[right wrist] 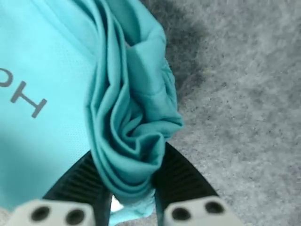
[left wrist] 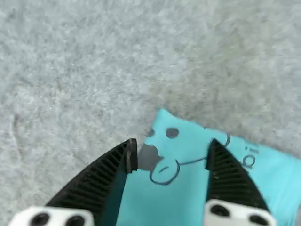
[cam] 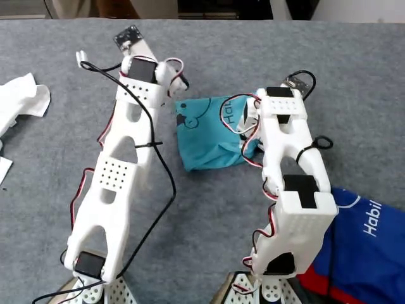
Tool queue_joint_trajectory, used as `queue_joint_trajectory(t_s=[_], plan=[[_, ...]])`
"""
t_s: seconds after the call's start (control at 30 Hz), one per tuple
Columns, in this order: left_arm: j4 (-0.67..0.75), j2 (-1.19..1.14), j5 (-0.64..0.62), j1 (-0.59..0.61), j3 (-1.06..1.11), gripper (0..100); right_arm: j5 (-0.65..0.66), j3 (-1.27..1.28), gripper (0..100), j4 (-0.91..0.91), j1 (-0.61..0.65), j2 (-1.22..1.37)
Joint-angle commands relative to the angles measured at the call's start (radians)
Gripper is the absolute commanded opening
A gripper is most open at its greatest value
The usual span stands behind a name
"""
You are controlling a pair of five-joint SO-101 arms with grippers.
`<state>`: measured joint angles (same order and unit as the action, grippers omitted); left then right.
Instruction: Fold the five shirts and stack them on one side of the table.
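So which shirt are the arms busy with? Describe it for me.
On the grey table, look between the two white arms, near the middle. The teal shirt lies there, bunched. It alone is teal, unlike the white cloth at the left edge and the blue shirt at lower right.

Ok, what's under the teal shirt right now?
Grey table shows at every visible edge of the teal shirt; anything beneath it is covered. The right end effector grips its bunched edge.
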<state>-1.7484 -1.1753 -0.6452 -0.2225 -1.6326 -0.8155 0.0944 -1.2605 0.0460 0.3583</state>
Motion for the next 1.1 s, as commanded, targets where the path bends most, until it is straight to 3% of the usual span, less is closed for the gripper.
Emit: queue_joint_trajectory(t_s=[0.0,0.3,0.6,0.9,1.07], plan=[[-0.009,0.047,-0.011,-0.044,0.005,18,0.006,-0.053,0.4,-0.008,-0.022,-0.004],[0.066,-0.168,-0.009,-0.048,0.028,17,0.008,-0.054,0.4,-0.008,-0.024,-0.012],[0.083,-0.173,-0.009,-0.054,-0.043,18,0.011,-0.148,0.4,-0.120,-0.036,-0.056],[-0.011,-0.001,-0.003,0.003,-0.041,24,0.147,-0.186,0.4,-0.293,-0.191,-0.266],[-0.011,0.147,0.061,0.052,-0.035,24,0.262,-0.183,0.4,-0.408,-0.357,-0.364]])
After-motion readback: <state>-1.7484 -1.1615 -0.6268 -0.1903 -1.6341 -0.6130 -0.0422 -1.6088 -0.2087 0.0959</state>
